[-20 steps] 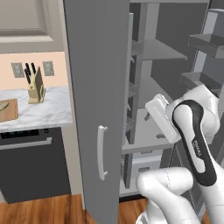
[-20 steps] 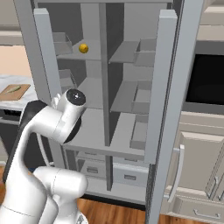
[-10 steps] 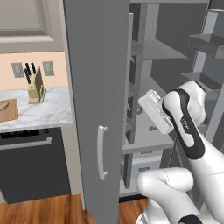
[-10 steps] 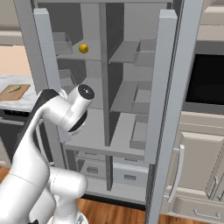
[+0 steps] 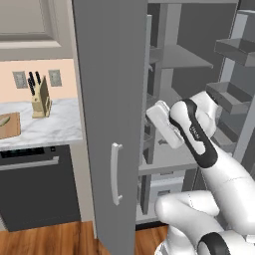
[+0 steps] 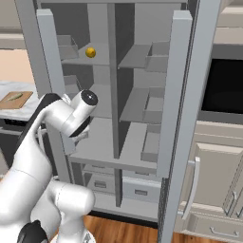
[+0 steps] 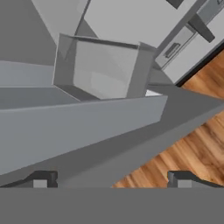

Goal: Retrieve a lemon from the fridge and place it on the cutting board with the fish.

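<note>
The arm (image 5: 209,164) is glossy white, built of rounded, bulging segments that join through dark, nearly black collars. One black band runs along the forearm (image 5: 195,135) and carries a small pale marking, too small to read. The hand (image 5: 165,123) is a white, boxy block with softened corners. From the right base view a round white joint cap (image 6: 88,98) shows a dark ring with a small pale centre. The gripper (image 7: 112,180) has two small dark fingertips (image 7: 40,179), each with a pale grey pad, set wide apart.
</note>
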